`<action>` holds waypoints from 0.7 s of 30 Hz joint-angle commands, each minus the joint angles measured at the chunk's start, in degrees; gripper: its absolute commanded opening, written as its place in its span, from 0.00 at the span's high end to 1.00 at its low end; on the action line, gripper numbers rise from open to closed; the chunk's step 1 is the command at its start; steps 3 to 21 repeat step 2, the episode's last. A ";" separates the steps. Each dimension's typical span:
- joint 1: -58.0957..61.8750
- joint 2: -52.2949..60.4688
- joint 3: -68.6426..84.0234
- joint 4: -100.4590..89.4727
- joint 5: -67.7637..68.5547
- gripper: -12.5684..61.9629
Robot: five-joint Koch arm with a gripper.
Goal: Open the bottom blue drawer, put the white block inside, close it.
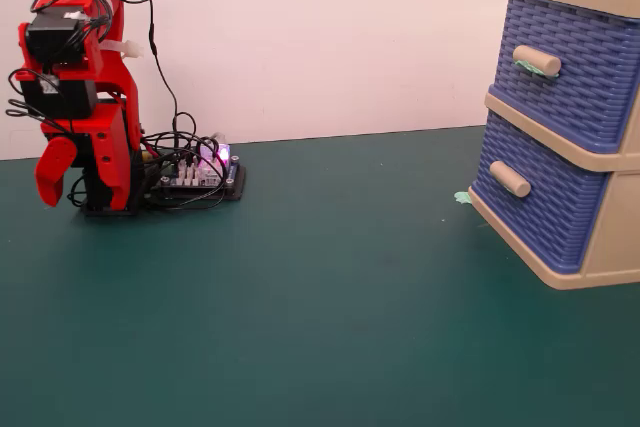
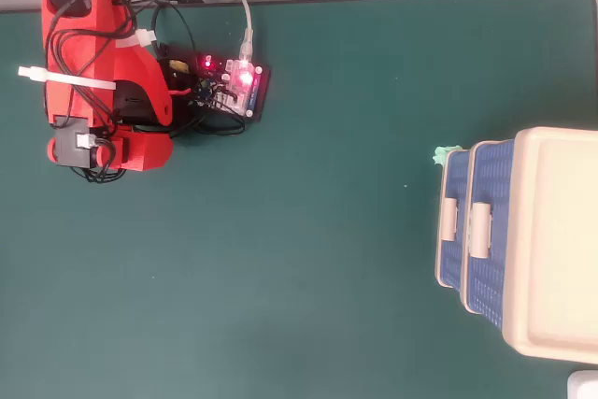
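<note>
Green mat [image 1: 330, 297]; jaws part open, nothing held.

Dark green matte worktop [image 1: 330, 317]; plain white wall [image 1: 330, 37] behind. Red plastic arm [image 1: 95, 137] with black motor blocks, black cables, white cable ties; red pincer [image 1: 50, 172]. Black circuit board [image 2: 234, 89] beside the arm base, lit with red and pinkish-white lights. Beige plastic drawer frame [image 1: 570, 142] holding two blue basket-weave fronts: bottom blue drawer [image 1: 535, 202] with plain beige cylindrical handle [image 1: 510, 179]; upper blue drawer [image 1: 580, 62], its handle marked with green tape. Pale green scrap [image 1: 462, 197] at the frame's foot.
</note>
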 commanded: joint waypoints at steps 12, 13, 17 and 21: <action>-0.09 2.81 1.93 4.39 0.00 0.37; -0.09 2.81 1.93 4.39 0.00 0.37; -0.09 2.81 1.93 4.39 0.00 0.37; -0.09 2.81 1.93 4.39 0.00 0.37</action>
